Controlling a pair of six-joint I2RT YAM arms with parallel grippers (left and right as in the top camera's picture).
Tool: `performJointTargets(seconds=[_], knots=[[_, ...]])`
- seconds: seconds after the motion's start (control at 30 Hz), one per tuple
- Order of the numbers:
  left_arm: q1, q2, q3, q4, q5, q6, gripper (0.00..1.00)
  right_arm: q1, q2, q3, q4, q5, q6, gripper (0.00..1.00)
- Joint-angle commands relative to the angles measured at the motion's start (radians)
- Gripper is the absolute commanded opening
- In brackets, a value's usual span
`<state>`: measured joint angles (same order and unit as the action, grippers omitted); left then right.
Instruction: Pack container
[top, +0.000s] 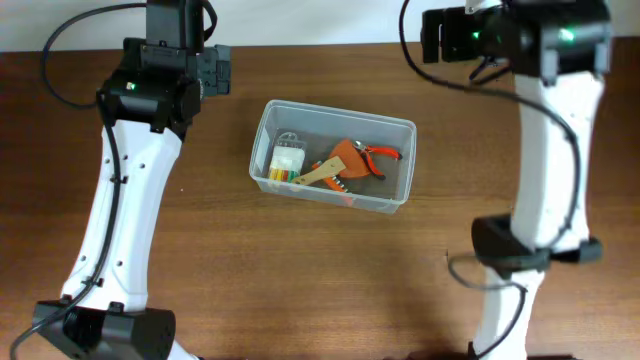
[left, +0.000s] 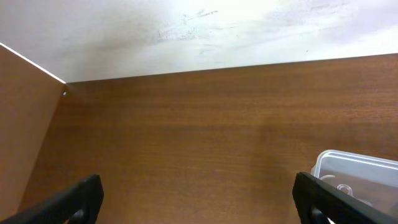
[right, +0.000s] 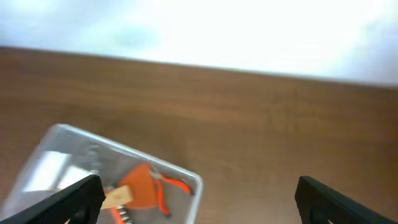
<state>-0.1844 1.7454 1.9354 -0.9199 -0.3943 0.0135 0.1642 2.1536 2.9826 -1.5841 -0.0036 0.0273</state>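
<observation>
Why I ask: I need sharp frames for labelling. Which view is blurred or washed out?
Right wrist: soft all over, the container smeared, the wall behind it blown out to white. Left wrist: the table grain is crisp, and the wall is bright but its marks still show. Overhead: sharp except for the blurred right arm, and evenly lit, with the orange-handled pliers inside the container easy to read.

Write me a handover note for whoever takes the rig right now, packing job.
Left gripper: open, empty, near the table far edge, left of the container.
Right gripper: open, empty, beyond the container's far right corner.
Container: mid-table, holding orange-handled pliers, a wooden tool and a white packet.
Done: those items are in.
Left: nothing loose in view outside it; confirm whether more comes.
</observation>
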Motion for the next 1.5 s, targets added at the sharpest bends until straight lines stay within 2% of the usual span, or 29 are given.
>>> performJointTargets(seconds=[0.0, 0.2, 0.37, 0.47, 0.67, 0.87, 1.03, 1.27, 1.47], knots=[[0.002, 0.001, 0.004, 0.002, -0.014, -0.014, 0.99, 0.045, -0.229, 0.018, 0.001, 0.009, 0.011, 0.99], [0.002, 0.001, 0.004, 0.002, -0.014, -0.014, 0.99, 0.048, -0.463, -0.071, 0.003, 0.011, 0.007, 0.99], [0.002, 0.001, 0.005, 0.002, -0.014, -0.014, 0.99, -0.008, -0.713, -0.338, 0.021, 0.055, 0.004, 0.99], [0.002, 0.001, 0.005, 0.002, -0.014, -0.014, 0.99, -0.028, -0.863, -0.546, 0.090, 0.071, -0.008, 0.99], [0.002, 0.001, 0.005, 0.002, -0.014, -0.014, 0.99, -0.029, -1.219, -1.115, 0.422, 0.068, -0.124, 0.99], [0.002, 0.001, 0.004, 0.002, -0.014, -0.014, 0.99, -0.028, -1.549, -1.682, 0.848, 0.060, -0.124, 0.99], [0.002, 0.001, 0.005, 0.002, -0.014, -0.014, 0.99, -0.028, -1.768, -2.083, 1.153, 0.056, -0.124, 0.99], [0.002, 0.001, 0.004, 0.002, -0.014, -0.014, 0.99, -0.028, -1.926, -2.448, 1.378, 0.046, -0.124, 0.99], [0.002, 0.001, 0.004, 0.002, -0.014, -0.014, 0.99, -0.028, -2.023, -2.689, 1.550, 0.042, -0.124, 0.99]])
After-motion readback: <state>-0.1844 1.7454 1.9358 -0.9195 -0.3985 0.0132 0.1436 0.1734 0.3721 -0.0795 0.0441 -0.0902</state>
